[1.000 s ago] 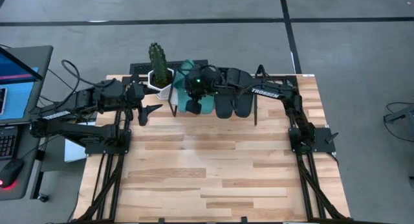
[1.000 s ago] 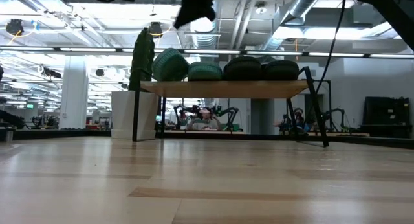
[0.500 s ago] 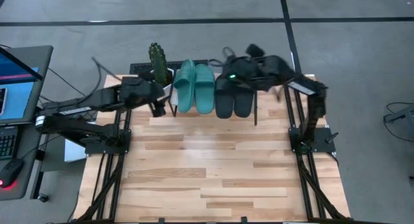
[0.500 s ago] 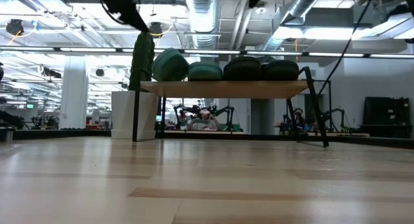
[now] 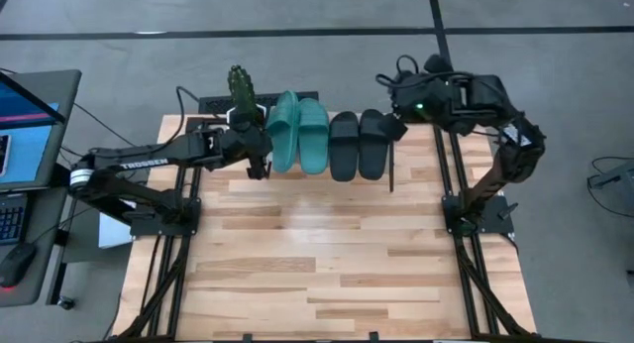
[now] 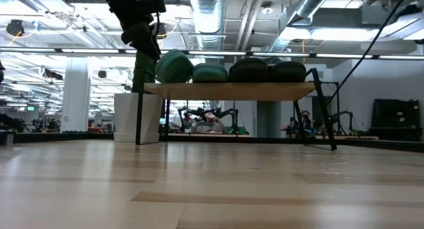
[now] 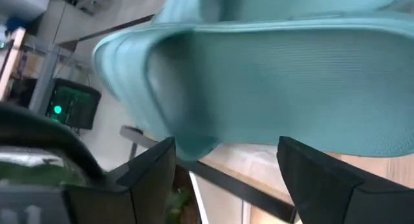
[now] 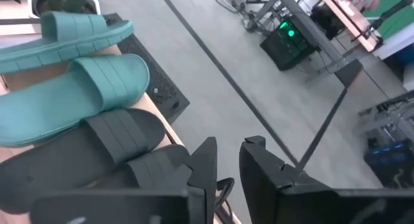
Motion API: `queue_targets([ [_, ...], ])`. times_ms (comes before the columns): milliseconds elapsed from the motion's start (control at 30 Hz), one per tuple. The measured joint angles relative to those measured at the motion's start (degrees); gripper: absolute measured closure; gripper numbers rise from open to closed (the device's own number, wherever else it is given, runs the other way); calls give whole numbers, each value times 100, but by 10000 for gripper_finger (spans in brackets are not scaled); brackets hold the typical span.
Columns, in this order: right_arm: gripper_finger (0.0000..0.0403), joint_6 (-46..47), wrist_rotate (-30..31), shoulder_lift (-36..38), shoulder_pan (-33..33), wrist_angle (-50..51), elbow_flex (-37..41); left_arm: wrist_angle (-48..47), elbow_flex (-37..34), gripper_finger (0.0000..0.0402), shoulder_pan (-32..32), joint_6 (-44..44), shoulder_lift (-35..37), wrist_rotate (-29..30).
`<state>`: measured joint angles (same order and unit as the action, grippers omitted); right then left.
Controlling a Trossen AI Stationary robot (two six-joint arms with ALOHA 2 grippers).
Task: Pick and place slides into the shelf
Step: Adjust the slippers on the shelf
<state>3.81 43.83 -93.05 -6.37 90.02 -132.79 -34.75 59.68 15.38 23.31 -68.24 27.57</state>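
Observation:
Two teal slides (image 5: 285, 133) (image 5: 312, 135) and two black slides (image 5: 344, 145) (image 5: 371, 143) lie side by side on the shelf (image 6: 228, 91) at the table's far edge. My left gripper (image 5: 261, 163) is open at the shelf's left end. Its fingers stand wide apart beside the left teal slide (image 7: 272, 75), which fills the left wrist view. My right gripper (image 5: 392, 126) is empty and shut to a narrow gap (image 8: 226, 143). It is raised behind the shelf's right end, past the right black slide (image 8: 84, 179). My left gripper is close against the left teal slide's edge (image 7: 194, 143), which lies just beyond its open fingers (image 7: 152, 179). I cannot tell whether a finger touches it.
A cactus in a white pot (image 5: 241, 97) stands just left of the shelf, close behind my left gripper, and it also shows in the low view (image 6: 146, 60). A laptop (image 5: 30, 115) sits off the table's left side. The wooden tabletop (image 5: 327, 254) stretches out in front of the shelf.
My right gripper has left the teal slides and gone toward the table's right and far edge, clear of the shelf. My left gripper has gone toward the table's right, up to the left teal slide. The four slides have stayed on the shelf.

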Motion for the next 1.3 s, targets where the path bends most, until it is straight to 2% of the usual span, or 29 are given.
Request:
queue_targets([
  [133, 345, -223, -6, 114, -2, 0, 0, 55, 0, 145, -16, 130, -43, -15],
  [367, 345, -447, -22, 126, -2, 0, 0, 313, 0, 145, -120, -678, -16, -148],
  [500, 345, -556, -24, 126, -2, 0, 2, 248, 0, 145, -358, -471, -21, -119],
  [667, 345, -583, -24, 126, -2, 0, 2, 644, 4, 145, -576, -368, -139, 832],
  [833, 345, -585, -26, 126, -2, 0, 2, 850, 4, 145, -486, -208, -203, 1509],
  [1000, 345, -583, -26, 126, -2, 0, 2, 866, 7, 145, -126, -179, -230, 1436],
  [1300, 345, -581, -26, 124, -2, 0, 2, 932, 7, 145, 412, -152, -228, 388],
])
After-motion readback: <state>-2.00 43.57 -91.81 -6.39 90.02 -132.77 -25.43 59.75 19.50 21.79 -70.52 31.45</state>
